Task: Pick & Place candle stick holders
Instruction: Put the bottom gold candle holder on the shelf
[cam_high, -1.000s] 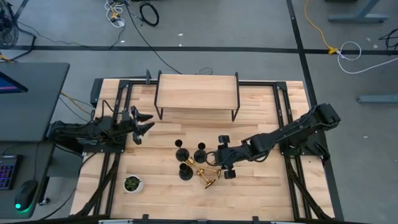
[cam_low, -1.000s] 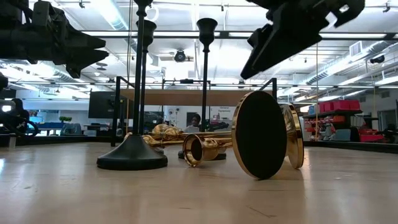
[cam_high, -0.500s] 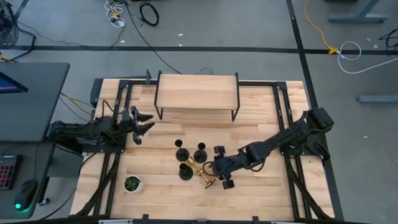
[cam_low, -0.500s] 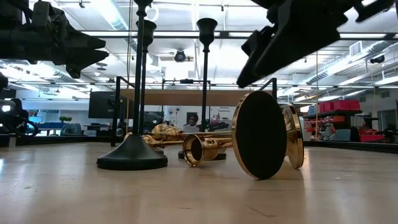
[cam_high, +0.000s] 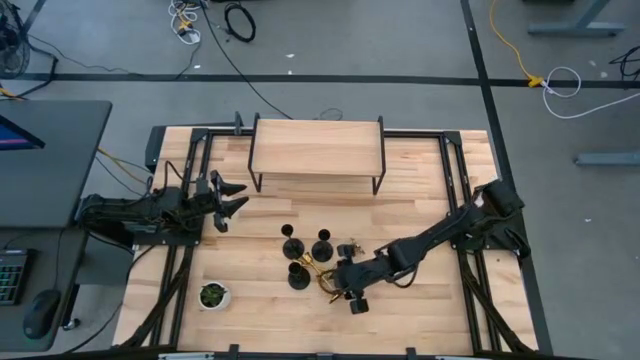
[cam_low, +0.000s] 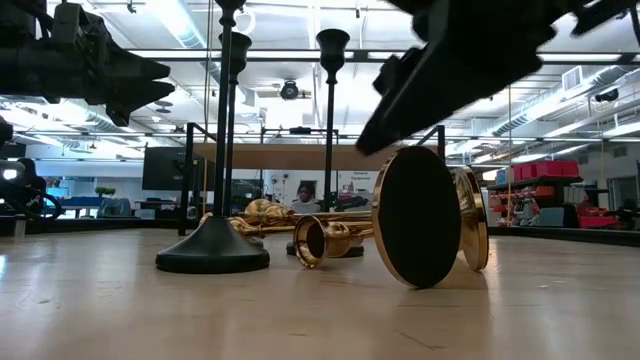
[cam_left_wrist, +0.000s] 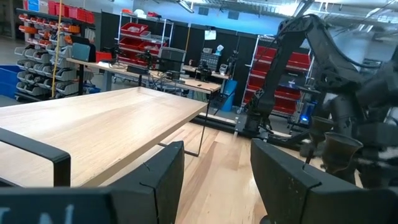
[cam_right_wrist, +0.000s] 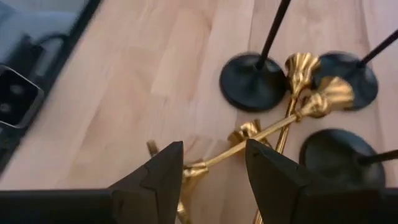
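Two open fingers of the right gripper (cam_high: 352, 284) hang over toppled gold holders (cam_high: 325, 277).

- In the high view the right gripper (cam_high: 352, 283) covered part of the fallen gold candle stick holders (cam_high: 326, 277), so their bases could not be counted there.
- The low view cut off the top of one black holder (cam_low: 226, 100).
- The right wrist view cropped the black holders' stems (cam_right_wrist: 274, 32) at its edge.
- The white pot (cam_high: 212, 296) was too small for detail.
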